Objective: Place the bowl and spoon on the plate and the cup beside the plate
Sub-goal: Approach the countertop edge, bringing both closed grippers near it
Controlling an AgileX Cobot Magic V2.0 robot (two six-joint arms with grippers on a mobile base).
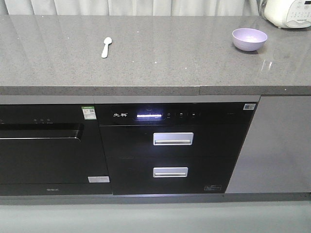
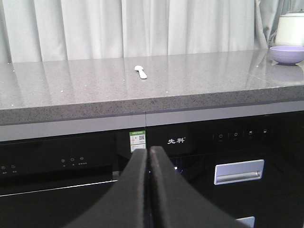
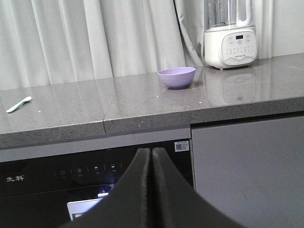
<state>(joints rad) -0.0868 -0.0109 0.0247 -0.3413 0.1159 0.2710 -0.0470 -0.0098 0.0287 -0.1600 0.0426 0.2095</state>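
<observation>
The lavender bowl (image 1: 249, 39) stands upright at the right of the grey countertop, also seen as the bowl (image 3: 176, 77) and the bowl (image 2: 287, 54). The pale spoon (image 1: 106, 47) lies flat on the counter's left half, visible too as the spoon (image 2: 141, 71) and the spoon (image 3: 18, 104). The plate and the cup are out of view. My left gripper (image 2: 148, 150) is shut and empty, held in front of the counter, above the level of its top. My right gripper (image 3: 151, 150) is likewise shut and empty, above the level of the counter top, short of the bowl.
A white appliance (image 1: 286, 12) sits at the counter's back right corner; in the right wrist view it is the blender (image 3: 230, 33). White curtains (image 3: 95, 38) hang behind. Under the counter are a black oven (image 1: 48, 145) and drawers with silver handles (image 1: 173, 139).
</observation>
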